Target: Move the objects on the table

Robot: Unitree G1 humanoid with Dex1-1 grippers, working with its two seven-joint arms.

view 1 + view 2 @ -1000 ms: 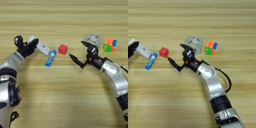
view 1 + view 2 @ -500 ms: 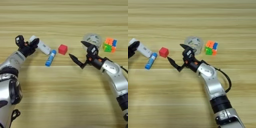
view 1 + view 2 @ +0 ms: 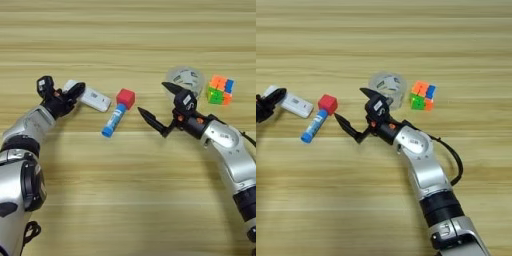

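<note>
My left claw (image 3: 62,92) is opening at the white box's (image 3: 92,98) end; the spread right claw (image 3: 156,105), mid-surface, could knock the glue stick (image 3: 113,120) rolling.

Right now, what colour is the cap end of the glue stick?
Blue: the glue stick has a blue cap at its near end, clearest in the left eye view.

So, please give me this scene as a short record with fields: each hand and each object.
left hand: at the left end of the white box, fingers opening
right hand: open, fingers spread, holding nothing
red cube: touching the glue stick's top end
glue stick: lying flat, blue cap nearest the robot
tape roll: behind the right hand
puzzle cube: right of the tape roll
table: wooden
</note>
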